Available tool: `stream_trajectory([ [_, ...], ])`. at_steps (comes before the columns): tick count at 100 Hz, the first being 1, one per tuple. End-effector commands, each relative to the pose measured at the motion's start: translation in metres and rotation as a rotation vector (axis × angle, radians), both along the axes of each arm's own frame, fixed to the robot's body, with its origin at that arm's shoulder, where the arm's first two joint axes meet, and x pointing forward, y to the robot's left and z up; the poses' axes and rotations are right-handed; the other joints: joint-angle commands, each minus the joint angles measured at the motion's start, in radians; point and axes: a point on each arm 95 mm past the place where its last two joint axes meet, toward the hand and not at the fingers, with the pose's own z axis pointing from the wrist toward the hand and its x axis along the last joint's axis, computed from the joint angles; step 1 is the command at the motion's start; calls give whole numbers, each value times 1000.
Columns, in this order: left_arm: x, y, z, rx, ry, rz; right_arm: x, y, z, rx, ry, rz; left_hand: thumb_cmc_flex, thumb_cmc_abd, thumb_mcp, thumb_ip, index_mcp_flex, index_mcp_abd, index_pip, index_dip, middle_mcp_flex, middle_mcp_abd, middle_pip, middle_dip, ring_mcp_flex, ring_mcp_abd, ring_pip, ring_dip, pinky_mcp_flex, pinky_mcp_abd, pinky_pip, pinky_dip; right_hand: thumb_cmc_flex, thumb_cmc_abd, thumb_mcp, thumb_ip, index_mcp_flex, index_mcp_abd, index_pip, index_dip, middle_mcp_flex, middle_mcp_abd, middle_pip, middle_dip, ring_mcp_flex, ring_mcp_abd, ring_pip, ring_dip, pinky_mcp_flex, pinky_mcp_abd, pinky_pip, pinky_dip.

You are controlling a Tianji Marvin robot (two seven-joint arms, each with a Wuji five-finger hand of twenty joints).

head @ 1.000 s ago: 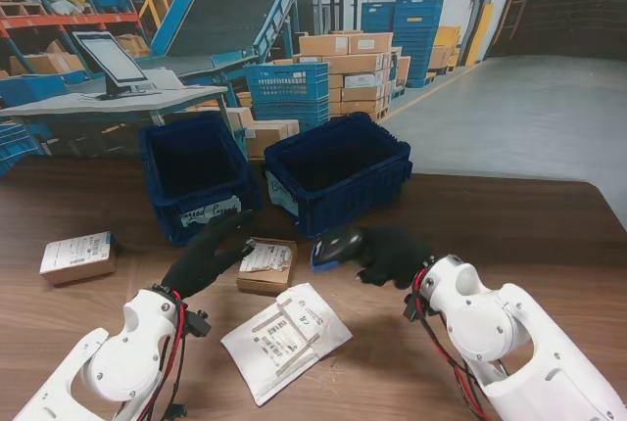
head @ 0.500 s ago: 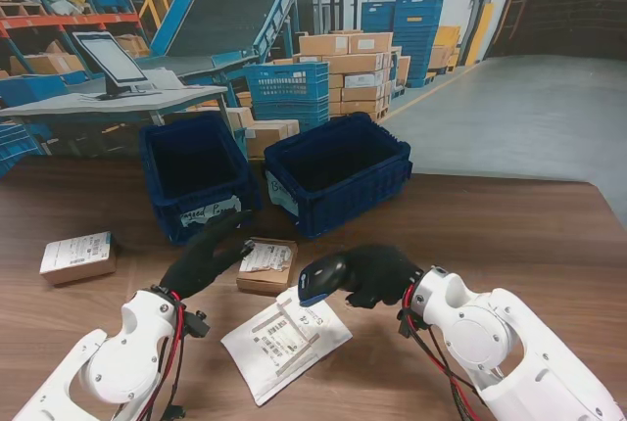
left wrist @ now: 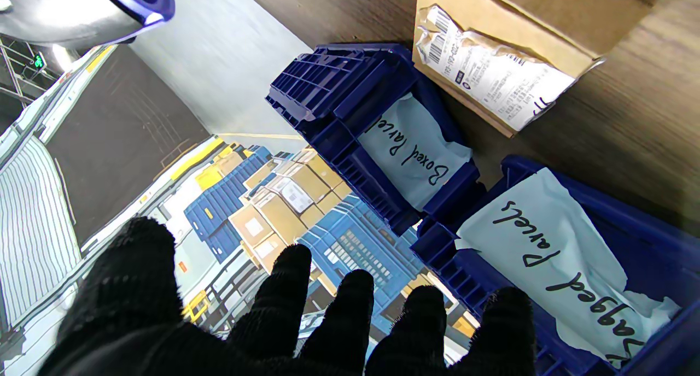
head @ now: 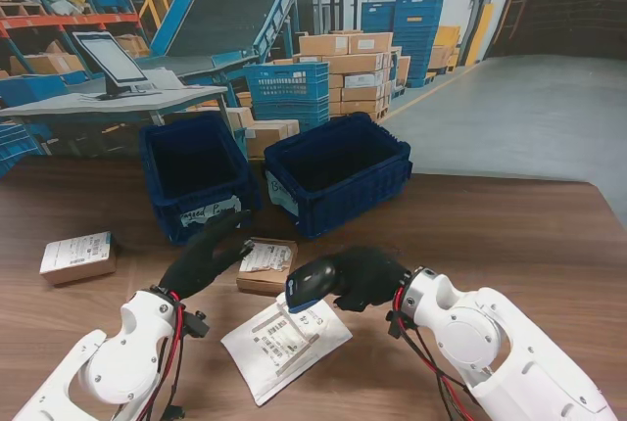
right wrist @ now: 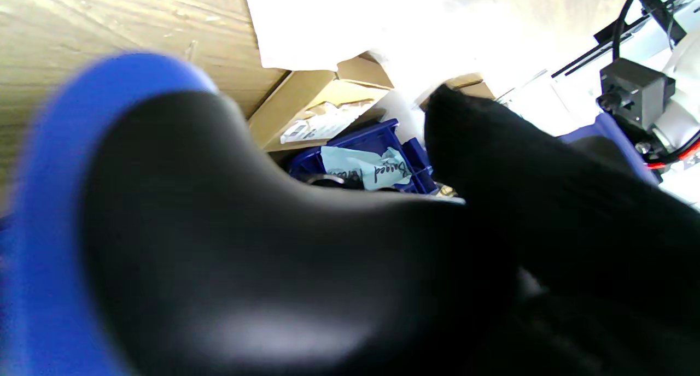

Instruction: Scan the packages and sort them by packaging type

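Warehouse floor behind; dark wooden table point(head: 509, 235) in front. Right hand point(head: 367, 276), black-gloved, fingers wrapped around the scanner point(head: 310, 284), whose head hangs over the white bagged parcel point(head: 284, 340). Left hand point(head: 201, 257) holds nothing, fingers point(left wrist: 350, 316) spread and raised. Just beyond the left fingertips: brown boxed parcel point(head: 266, 264), label up. Farther past it, two blue bins point(head: 338, 181), tagged "Boxed Parcels" point(left wrist: 413, 146) and "Bagged Parcels" point(left wrist: 558, 256). Second small box point(head: 78, 257) lies well apart, outboard of the left hand. Right wrist view mostly blocked by blurred scanner body; grip detail hard to make out.
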Motion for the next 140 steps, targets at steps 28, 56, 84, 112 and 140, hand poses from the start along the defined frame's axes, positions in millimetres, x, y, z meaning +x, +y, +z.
stream_trajectory([
  [28,-2,-4,1,-5,7,-16,4,14,-17,-6,4,91,-4,3,-29,27,4,-4,-1,11,-7,4,-10,4,-12,11,3,4,-10,3,14,0,81,44,48,2,53,-108,79,45,-16,-35,11,8,17,-80,43,44,-5,-1,-5,13],
  [56,-2,-5,1,-5,7,-19,15,14,-24,-98,-48,118,-5,3,-29,27,5,-4,-1,11,-7,4,-10,4,-10,12,4,4,-10,5,14,0,81,45,47,3,52,-113,79,46,-18,-38,11,9,11,-80,40,44,-10,-5,-9,14],
  [84,-5,-4,5,-6,7,-23,22,17,-33,-117,-46,134,-4,4,-29,27,4,-3,-1,11,-7,4,-10,4,-9,16,5,4,-8,4,15,0,82,46,46,3,51,-111,79,48,-19,-39,11,12,9,-76,41,46,-16,-5,-10,16],
  [112,-6,-5,6,-5,7,-25,19,22,-43,-109,-29,174,-5,3,-29,27,4,-3,-1,11,-7,3,-10,4,-9,15,5,4,-8,4,15,0,82,48,45,3,50,-113,79,49,-20,-39,10,13,7,-78,40,46,-17,-5,-10,17],
  [140,-6,-5,7,-3,4,-22,14,30,-56,-97,-17,211,-4,3,-29,27,4,-4,-1,11,-7,5,-10,4,-10,16,5,4,-8,4,15,0,81,49,43,3,50,-113,78,50,-21,-38,10,14,5,-74,41,46,-22,-4,-11,19],
])
